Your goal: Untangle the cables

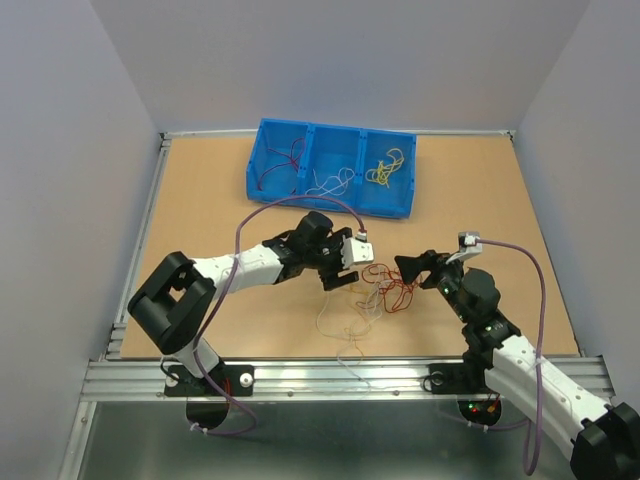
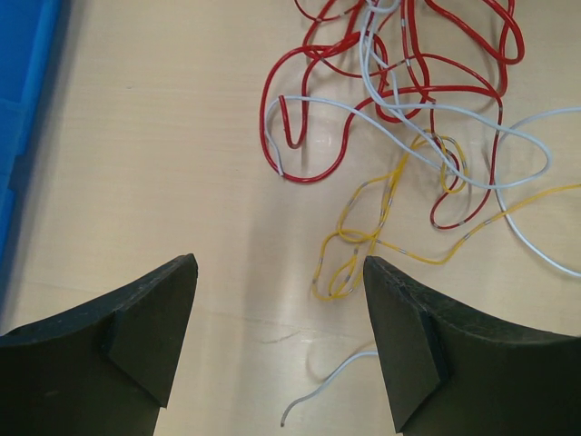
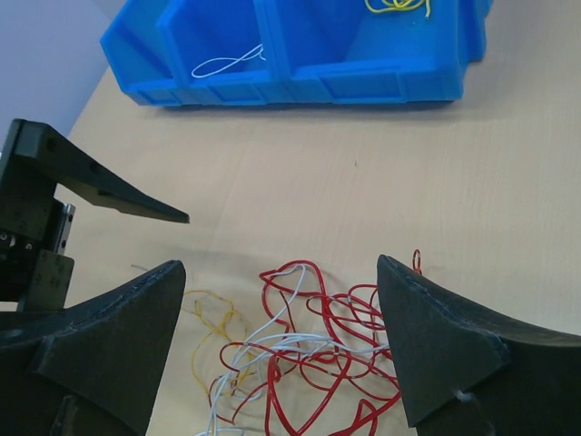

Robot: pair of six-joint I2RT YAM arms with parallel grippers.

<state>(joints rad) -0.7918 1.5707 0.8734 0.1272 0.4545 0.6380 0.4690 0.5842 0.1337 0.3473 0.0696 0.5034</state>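
The cables (image 1: 380, 295) lie as a loose red, white and yellow tangle on the wooden table between my two grippers. My left gripper (image 1: 340, 278) hovers open at the tangle's left edge. In the left wrist view the left gripper (image 2: 280, 272) frames bare table and one loose white cable end (image 2: 327, 381), which it does not touch. A yellow loop (image 2: 345, 272) lies beside the right fingertip, and red cables (image 2: 390, 82) lie beyond. My right gripper (image 1: 408, 270) is open on the tangle's right. In its wrist view the right gripper (image 3: 281, 268) stands above red cables (image 3: 336, 363).
A blue three-compartment bin (image 1: 330, 203) stands at the back of the table with a red cable (image 1: 285, 165), a white cable (image 1: 335, 182) and yellow cables (image 1: 385, 170), one colour per compartment. The bin (image 3: 363, 86) and the left gripper's finger (image 3: 109, 186) show in the right wrist view.
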